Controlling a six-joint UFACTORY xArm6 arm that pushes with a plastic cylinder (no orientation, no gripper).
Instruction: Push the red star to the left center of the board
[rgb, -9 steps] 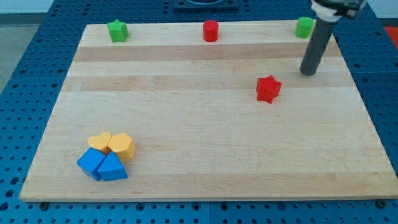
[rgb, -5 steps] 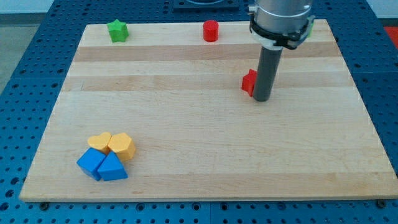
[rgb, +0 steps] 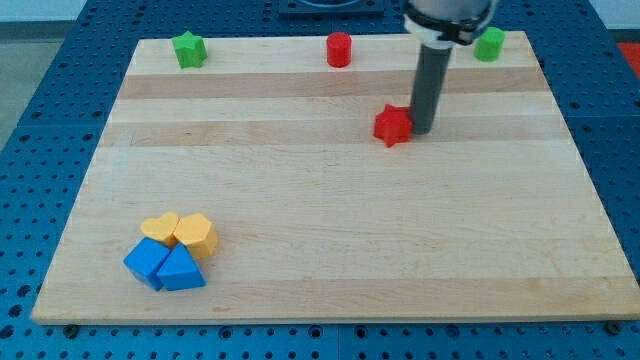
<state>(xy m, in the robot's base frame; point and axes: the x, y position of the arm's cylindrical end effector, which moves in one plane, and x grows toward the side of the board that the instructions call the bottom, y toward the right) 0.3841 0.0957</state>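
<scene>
The red star (rgb: 393, 125) lies on the wooden board (rgb: 330, 240), right of centre and in the upper half. My tip (rgb: 422, 130) stands right against the star's right side. The dark rod rises from there to the view's top edge.
A green star (rgb: 188, 49) sits at the top left, a red cylinder (rgb: 339, 49) at the top middle, a green block (rgb: 490, 44) at the top right. At the bottom left, a yellow heart (rgb: 159, 229), a yellow hexagon (rgb: 197, 235), a blue cube (rgb: 147, 262) and a blue triangle (rgb: 181, 270) cluster together.
My tip came from the board's upper right to the star's right side. The star has slid left and slightly up.
</scene>
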